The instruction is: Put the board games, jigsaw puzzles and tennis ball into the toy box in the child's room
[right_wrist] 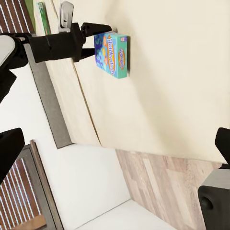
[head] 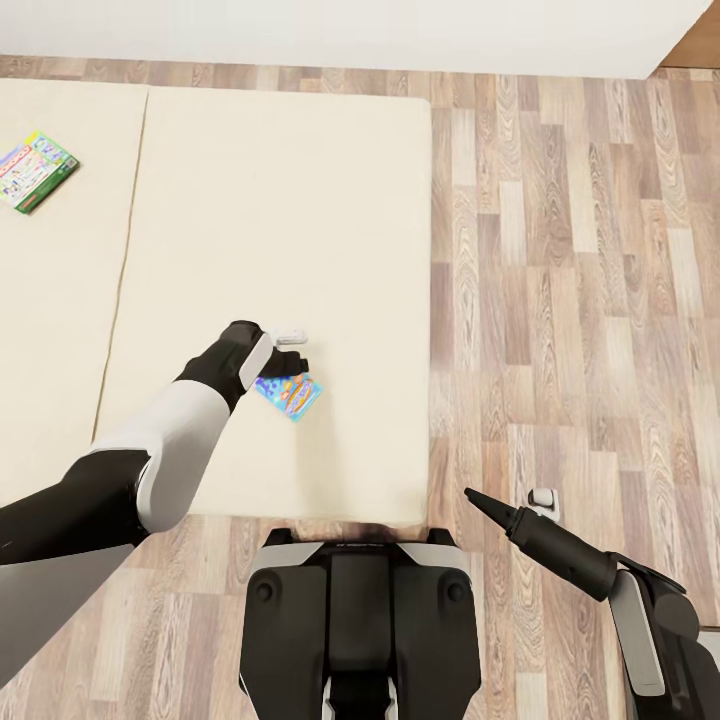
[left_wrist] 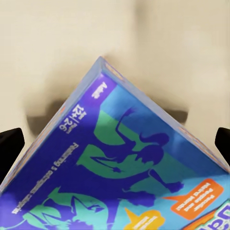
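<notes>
A small blue board game (head: 291,394) (left_wrist: 129,172) lies on the beige bed (head: 300,200) close to its near edge. My left gripper (head: 293,352) (left_wrist: 115,143) is down over it, open, with a dark fingertip on either side of the box. I cannot tell whether they touch it. The right wrist view shows that left gripper (right_wrist: 98,38) at one end of the blue box (right_wrist: 112,53). A second, colourful pale board game (head: 36,170) rests far to the left on the bed's other section. My right gripper (head: 505,495) (right_wrist: 115,143) hangs open over the floor, holding nothing.
Wood-plank floor (head: 580,300) runs along the bed's right side and in front of it. A white wall (head: 350,30) stands behind the bed. My dark base (head: 360,620) sits just off the bed's near edge.
</notes>
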`<state>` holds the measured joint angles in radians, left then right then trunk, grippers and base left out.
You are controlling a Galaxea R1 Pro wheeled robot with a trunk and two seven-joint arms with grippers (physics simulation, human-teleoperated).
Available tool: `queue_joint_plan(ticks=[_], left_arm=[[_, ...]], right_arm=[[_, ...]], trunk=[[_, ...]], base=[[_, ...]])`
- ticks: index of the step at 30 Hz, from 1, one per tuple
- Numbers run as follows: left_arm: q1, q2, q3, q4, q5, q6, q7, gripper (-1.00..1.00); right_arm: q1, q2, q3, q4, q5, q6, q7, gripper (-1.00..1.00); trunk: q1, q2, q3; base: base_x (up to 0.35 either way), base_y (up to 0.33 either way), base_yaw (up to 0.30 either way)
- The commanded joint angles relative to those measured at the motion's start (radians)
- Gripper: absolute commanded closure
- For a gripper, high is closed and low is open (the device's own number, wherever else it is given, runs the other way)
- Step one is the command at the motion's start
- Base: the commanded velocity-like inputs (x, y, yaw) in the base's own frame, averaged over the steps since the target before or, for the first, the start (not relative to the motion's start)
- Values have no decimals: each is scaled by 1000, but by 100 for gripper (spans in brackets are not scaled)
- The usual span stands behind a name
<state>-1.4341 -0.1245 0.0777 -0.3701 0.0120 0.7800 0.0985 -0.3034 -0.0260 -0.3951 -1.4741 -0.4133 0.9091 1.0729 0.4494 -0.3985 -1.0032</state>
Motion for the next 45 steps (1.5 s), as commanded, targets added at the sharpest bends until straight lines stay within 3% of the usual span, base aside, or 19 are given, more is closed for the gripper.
queue_joint_plan(ticks=[1, 28, 30, 33, 35, 39, 41, 45], left_arm=[[0, -1, 8, -1, 2, 5, 6, -100], [0, 0, 5, -1, 6, 0, 4, -100], [11, -11, 9, 7, 14, 11, 0, -100], [28, -27, 8, 9, 11, 28, -1, -100], [38, -21, 9, -7, -13, 38, -8, -100], [58, -6, 12, -37, -9, 55, -41, -100], [47, -18, 10, -41, -5, 65, -39, -100], [38, -35, 10, -19, -5, 88, -17, -100]], right_arm=[[0, 0, -1, 0, -1, 5, 2, -100], [4, -1, -3, 0, -5, 5, 3, -100], [4, -13, -14, 11, 7, -7, -9, -100], [3, -7, -23, 28, 25, -24, -26, -100], [3, -10, -28, 37, 34, -35, -34, -100], [3, -22, -34, 38, 43, -58, -57, -100], [3, -11, -33, 39, 49, -69, -64, -100], [3, -14, -32, 39, 50, -92, -85, -100]], trunk=[[1, -2, -1], [1, -2, 7], [1, -2, 7], [1, -2, 7], [1, -1, 7], [1, -1, 7], [1, -1, 7], [1, -1, 7]], base=[[0, 0, 0], [0, 0, 0], [0, 0, 0], [0, 0, 0], [0, 0, 0], [0, 0, 0], [0, 0, 0], [0, 0, 0]])
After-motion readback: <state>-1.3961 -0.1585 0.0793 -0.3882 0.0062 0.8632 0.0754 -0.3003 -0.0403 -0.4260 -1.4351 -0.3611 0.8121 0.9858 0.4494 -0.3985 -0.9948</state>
